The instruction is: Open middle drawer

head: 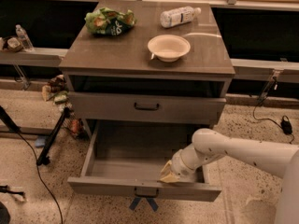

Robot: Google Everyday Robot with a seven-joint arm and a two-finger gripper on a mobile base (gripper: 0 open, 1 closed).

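The middle drawer point(107, 186) is grey-brown with a small dark bar handle point(146, 192) at centre. It stands pulled well out of the cabinet, and its inside shows nothing lying in it. My gripper point(169, 175) is at the end of the white arm point(233, 150) that reaches in from the right. It sits inside the drawer, right behind the front panel, a little right of the handle. The uppermost drawer point(187, 110) above is closed. The lowest drawer is hidden under the open one.
On the cabinet top point(93, 55) are a white bowl point(168, 47), a lying plastic bottle point(179, 16) and a green chip bag point(109, 21). A black stand and cable point(51, 136) are on the floor at left. Blue tape point(145, 203) marks the floor below the drawer.
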